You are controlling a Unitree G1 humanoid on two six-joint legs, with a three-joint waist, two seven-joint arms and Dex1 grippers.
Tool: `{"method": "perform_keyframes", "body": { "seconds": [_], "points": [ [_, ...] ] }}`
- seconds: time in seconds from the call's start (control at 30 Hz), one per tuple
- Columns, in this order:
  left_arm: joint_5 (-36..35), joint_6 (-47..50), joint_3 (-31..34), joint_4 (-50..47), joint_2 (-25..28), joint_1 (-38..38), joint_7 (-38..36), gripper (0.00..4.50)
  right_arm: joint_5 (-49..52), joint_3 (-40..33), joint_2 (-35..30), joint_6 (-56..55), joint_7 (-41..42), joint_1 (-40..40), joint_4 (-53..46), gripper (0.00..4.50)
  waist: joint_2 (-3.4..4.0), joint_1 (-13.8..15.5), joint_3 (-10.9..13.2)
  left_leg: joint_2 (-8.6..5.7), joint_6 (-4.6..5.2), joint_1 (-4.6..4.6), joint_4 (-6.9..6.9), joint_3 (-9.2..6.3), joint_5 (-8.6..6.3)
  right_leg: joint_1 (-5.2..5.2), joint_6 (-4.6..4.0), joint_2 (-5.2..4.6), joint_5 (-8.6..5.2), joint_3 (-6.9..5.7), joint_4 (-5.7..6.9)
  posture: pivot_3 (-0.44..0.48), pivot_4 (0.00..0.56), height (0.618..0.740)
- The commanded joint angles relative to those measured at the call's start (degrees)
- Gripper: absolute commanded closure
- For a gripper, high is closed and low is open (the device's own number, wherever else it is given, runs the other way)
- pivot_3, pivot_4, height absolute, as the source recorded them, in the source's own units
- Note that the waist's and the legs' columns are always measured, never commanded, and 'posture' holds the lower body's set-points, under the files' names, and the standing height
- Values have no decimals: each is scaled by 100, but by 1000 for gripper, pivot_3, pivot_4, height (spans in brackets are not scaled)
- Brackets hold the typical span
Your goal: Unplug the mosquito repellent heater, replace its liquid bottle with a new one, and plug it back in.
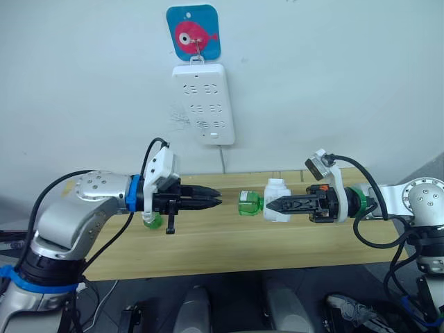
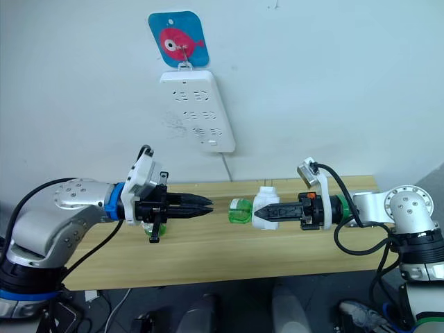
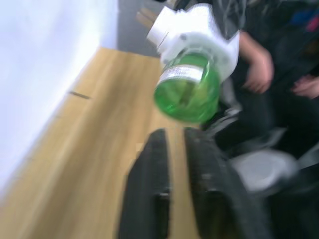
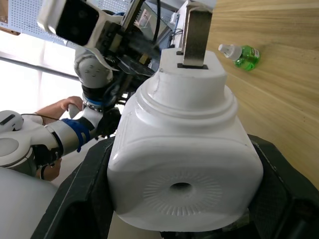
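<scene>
My right gripper is shut on the mosquito repellent heater, a small white rounded unit held above the wooden table. A green liquid bottle sticks out of the heater toward my left gripper. That gripper is shut, empty, and a short gap from the bottle. In the left wrist view the green bottle hangs just beyond the black fingers. The right wrist view shows the heater with its vent hole facing the camera and metal prongs pointing away. A second green bottle stands on the table behind my left arm.
A long white power strip hangs on the wall under a blue plaque with a pink fish; its cord runs down behind the table. A person's hand shows beyond the table. The second bottle stands about midway between the wall and the table's front edge.
</scene>
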Motion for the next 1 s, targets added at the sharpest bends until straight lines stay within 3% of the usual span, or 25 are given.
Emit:
{"method": "perform_keyframes", "body": {
  "seconds": [0.03,0.2,0.43,0.87,1.0],
  "points": [
    [572,-1548,12,165,-373,323,-225,2761,161,-193,18,2,46,-107,-47,1444,1,2,0,-1,0,0,0,3,0,0,0,-2,0,2,-1,-84,201,725],
    [1027,-3119,-161,528,-892,529,-571,1215,158,-194,22,25,47,-133,-43,1445,0,5,0,-4,1,-2,0,7,0,0,1,-6,1,5,-4,-90,200,725],
    [1276,-3589,-265,1019,-1372,151,-312,1203,182,-195,-6,80,78,-136,-70,1445,0,-7,-1,-3,1,0,5,4,0,0,3,-5,2,2,4,-96,196,725],
    [968,-3626,-424,1300,-1460,-140,-675,1203,212,-187,-18,125,111,-158,-128,1445,0,-27,-1,-3,1,1,5,3,0,1,3,-4,2,1,6,-107,190,725],
    [1140,-3685,-350,1493,-1525,-254,-413,368,236,-189,-21,122,102,-153,-145,1445,0,-29,-1,-3,1,2,7,1,0,1,3,-4,2,0,9,-109,189,725]
  ]
}}
